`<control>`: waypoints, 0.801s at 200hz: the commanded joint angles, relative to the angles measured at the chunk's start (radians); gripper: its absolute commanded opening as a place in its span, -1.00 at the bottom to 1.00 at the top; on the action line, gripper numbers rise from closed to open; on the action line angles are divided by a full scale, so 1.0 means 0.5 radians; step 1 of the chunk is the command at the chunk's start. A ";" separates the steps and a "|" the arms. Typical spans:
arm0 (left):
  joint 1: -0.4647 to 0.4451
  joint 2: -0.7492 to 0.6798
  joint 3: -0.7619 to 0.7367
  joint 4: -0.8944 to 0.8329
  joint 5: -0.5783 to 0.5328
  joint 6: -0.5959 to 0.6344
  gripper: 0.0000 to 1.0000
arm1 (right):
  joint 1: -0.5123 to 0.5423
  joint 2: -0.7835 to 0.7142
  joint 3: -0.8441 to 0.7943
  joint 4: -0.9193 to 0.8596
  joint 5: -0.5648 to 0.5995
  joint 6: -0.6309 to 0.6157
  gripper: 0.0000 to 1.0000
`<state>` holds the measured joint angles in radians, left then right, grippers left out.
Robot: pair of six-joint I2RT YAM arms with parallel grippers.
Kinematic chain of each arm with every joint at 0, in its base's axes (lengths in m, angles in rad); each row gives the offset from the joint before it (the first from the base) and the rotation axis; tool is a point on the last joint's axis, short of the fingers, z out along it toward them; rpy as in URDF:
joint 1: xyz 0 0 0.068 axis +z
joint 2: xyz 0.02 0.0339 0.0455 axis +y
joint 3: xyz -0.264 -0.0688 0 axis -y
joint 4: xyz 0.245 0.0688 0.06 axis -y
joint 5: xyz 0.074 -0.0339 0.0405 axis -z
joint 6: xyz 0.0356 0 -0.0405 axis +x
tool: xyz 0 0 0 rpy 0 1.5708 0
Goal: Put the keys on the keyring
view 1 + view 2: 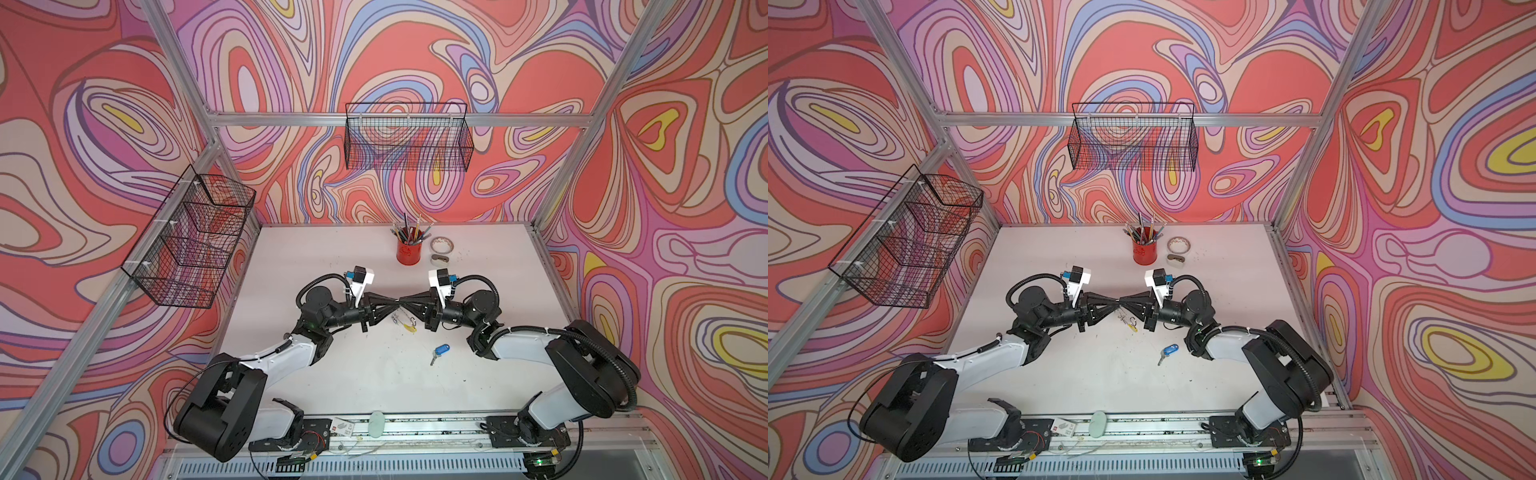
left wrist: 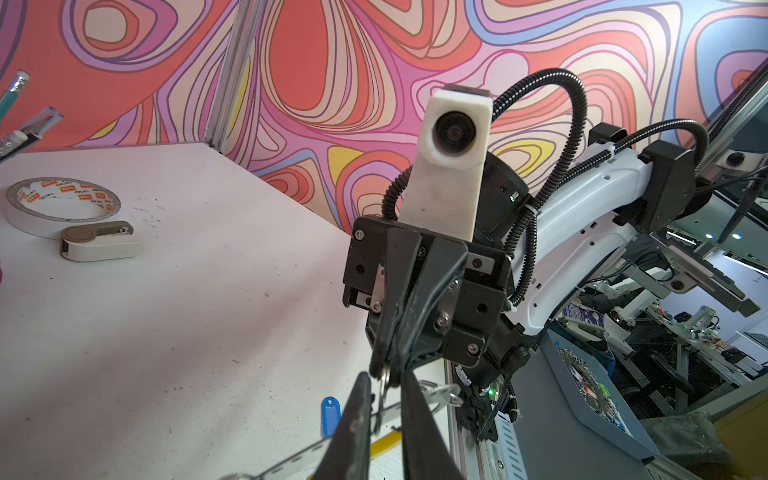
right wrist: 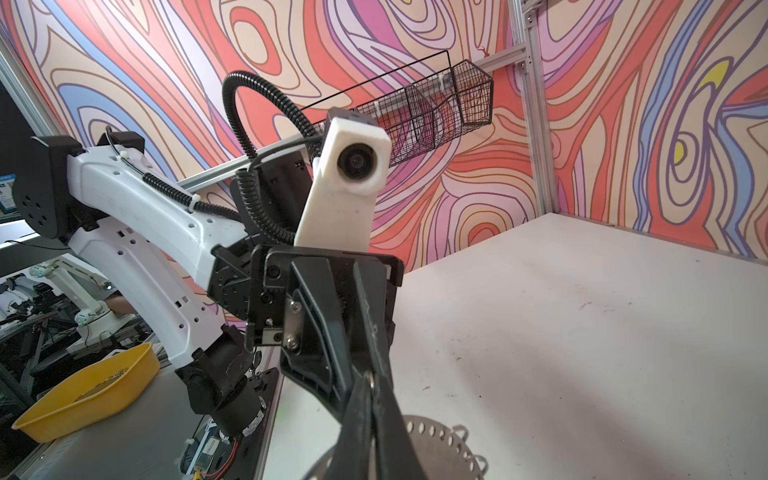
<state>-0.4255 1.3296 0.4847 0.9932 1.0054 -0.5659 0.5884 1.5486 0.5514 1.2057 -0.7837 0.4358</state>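
In both top views my two grippers meet tip to tip above the middle of the table. My right gripper (image 1: 405,302) (image 3: 371,377) is shut on a thin metal loop of the keyring (image 1: 409,327) (image 3: 440,441), whose perforated hoop and yellow segment (image 2: 386,442) hang just under the fingers. The left gripper (image 1: 395,303) (image 2: 386,388) stands with a narrow gap, and that same loop lies between its fingers without a clear pinch. One of the keys (image 1: 439,351) (image 1: 1169,351) lies flat on the table nearer the right arm. Its blue tag (image 2: 330,415) faces up.
A red cup of pencils (image 1: 409,251), a beige tape roll (image 1: 441,244) and a small beige dispenser (image 1: 439,260) stand at the table's back. Wire baskets hang on the back wall (image 1: 409,137) and the left wall (image 1: 191,241). A yellow tray (image 3: 91,386) sits off the table.
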 commanded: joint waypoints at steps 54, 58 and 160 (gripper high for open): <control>-0.011 -0.046 0.044 -0.074 0.027 0.063 -1.00 | -0.036 0.019 0.020 0.121 0.000 0.033 -1.00; -0.013 -0.055 0.043 -0.090 0.009 0.070 -1.00 | -0.036 0.020 0.022 0.125 -0.003 0.040 -1.00; -0.121 -0.419 0.141 -0.980 -0.621 1.169 -1.00 | -0.174 -0.408 0.042 -0.819 0.657 0.097 -0.01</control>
<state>-0.4656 1.1412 0.5220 0.6201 0.7788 -0.2081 0.5068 1.4006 0.5262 1.0786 -0.6029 0.4812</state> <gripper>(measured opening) 0.052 0.483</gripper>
